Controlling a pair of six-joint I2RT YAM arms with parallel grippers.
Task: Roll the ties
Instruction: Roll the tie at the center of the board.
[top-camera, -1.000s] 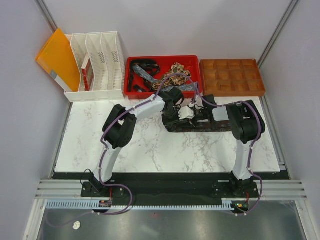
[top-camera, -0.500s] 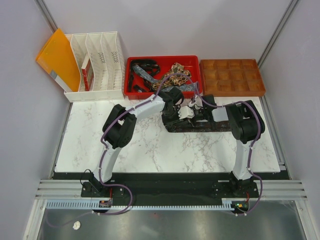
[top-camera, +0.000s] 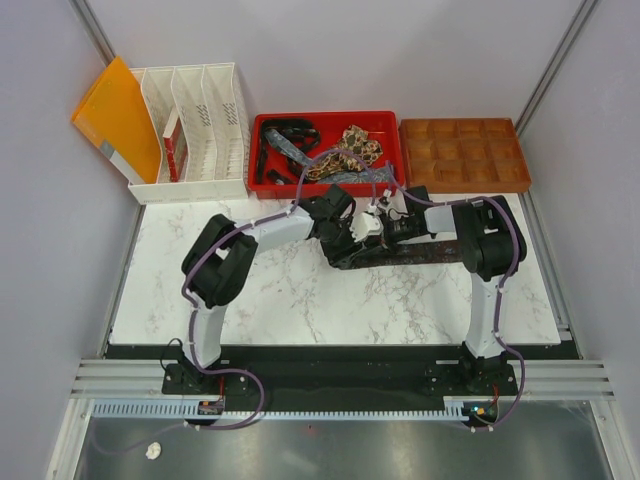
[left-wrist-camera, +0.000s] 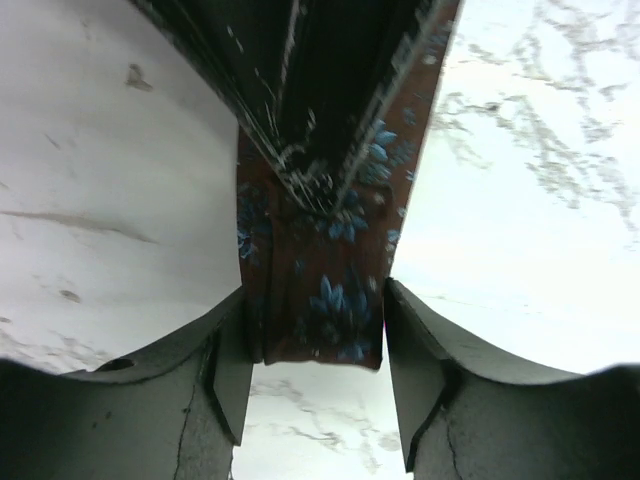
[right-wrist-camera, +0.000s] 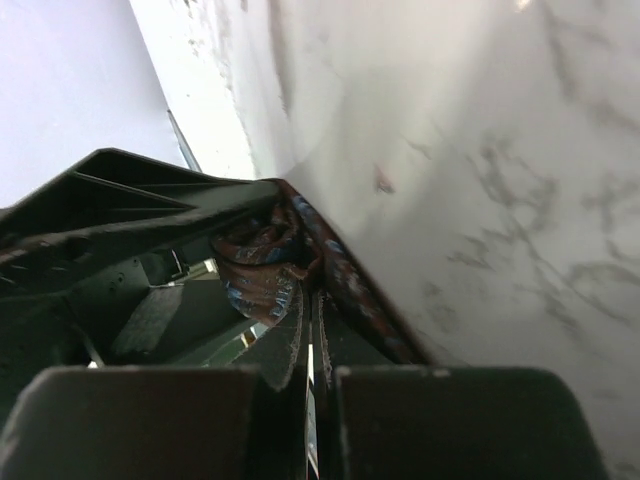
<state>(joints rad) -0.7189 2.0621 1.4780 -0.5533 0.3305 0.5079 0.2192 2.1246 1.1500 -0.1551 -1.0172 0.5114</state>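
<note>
A red bin (top-camera: 325, 121) holds three loose ties (top-camera: 350, 150): dark, blue, tan-speckled. A fourth, the brown tie (top-camera: 425, 253), lies on the table (top-camera: 300, 300), one end rolled. Beside the bin stand one white rack (top-camera: 200, 130) and one brown tray (top-camera: 463, 155). The left gripper (left-wrist-camera: 313, 340) straddles the brown tie, jaws apart; the right gripper (right-wrist-camera: 312, 335) is pinched together at the roll.

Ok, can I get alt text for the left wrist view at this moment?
A brown tie with blue flowers lies on the white marble table, its straight-cut end between the two dark fingers of the open left gripper. Farther up, the black fingers of the right gripper come down over the tie.
</note>
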